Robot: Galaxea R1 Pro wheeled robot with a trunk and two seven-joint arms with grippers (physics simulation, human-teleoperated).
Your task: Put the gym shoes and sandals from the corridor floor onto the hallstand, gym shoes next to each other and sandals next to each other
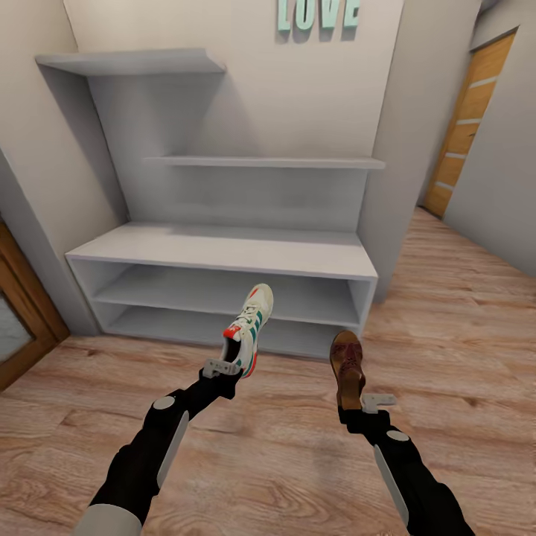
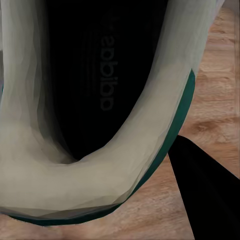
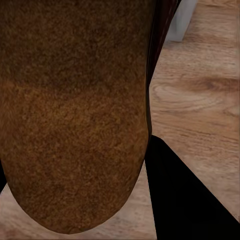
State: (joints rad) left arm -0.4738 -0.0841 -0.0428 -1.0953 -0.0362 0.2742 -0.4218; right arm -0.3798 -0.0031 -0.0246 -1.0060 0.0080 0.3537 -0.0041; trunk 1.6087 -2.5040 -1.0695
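Note:
A white gym shoe [image 1: 251,327] with green stripes and a red-orange heel hangs above the corridor floor [image 1: 268,447], toe forward, with my left gripper [image 1: 225,370] shut on its heel. The left wrist view looks into that gym shoe [image 2: 100,150], its dark opening ringed by a white collar. A brown sandal [image 1: 347,366] stands on end in my right gripper [image 1: 351,406], which is shut on its heel. Its brown sole [image 3: 75,115] looms close in the right wrist view. The pale grey hallstand [image 1: 223,249] stands straight ahead; its bench top and two low shelves are bare.
Two stepped wall shelves [image 1: 260,161] rise above the bench. A wooden door [image 1: 469,126] stands at the far right and a brown door frame [image 1: 26,327] at the left edge. Open plank floor stretches rightward past the rack.

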